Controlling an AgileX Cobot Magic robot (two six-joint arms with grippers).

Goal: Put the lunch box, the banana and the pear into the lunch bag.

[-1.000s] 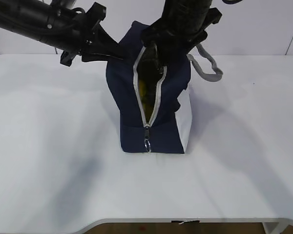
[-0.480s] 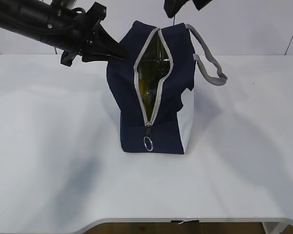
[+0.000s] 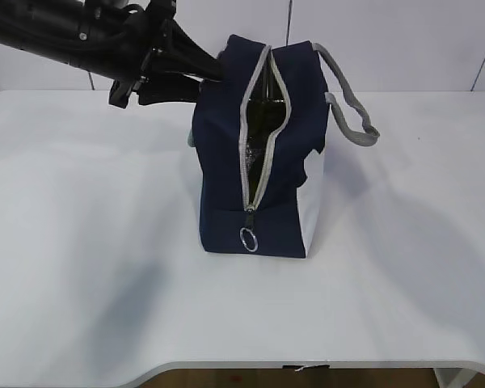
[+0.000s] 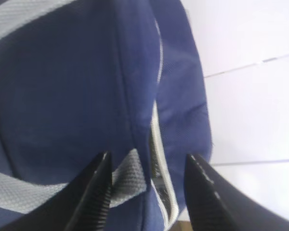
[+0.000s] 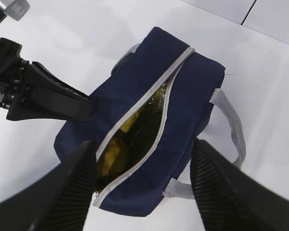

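Observation:
The navy lunch bag [image 3: 226, 153] stands upright mid-table, its grey zipper open along the top and partway down the near end. Yellow fruit [image 5: 111, 150] shows inside, over the silver lining; I cannot tell banana from pear. The lunch box is hidden. My left gripper [image 4: 147, 157] is at the bag's upper left edge, jaws apart around a grey webbing strap [image 4: 130, 175] and the zipper edge, not pinching them. It also shows as the left gripper [image 3: 206, 69] in the exterior view. My right gripper [image 5: 143, 144] hangs open high above the opening, holding nothing.
A loose grey handle [image 3: 352, 105] loops out to the bag's right. The zipper's ring pull [image 3: 248, 238] hangs low on the near end. The white table [image 3: 81, 242] spreads around the bag; its front edge is near the bottom of the exterior view.
My right gripper rose out of the bag's opening and left the exterior view. My left gripper went from shut on the bag's edge to open. The bag shifted slightly right.

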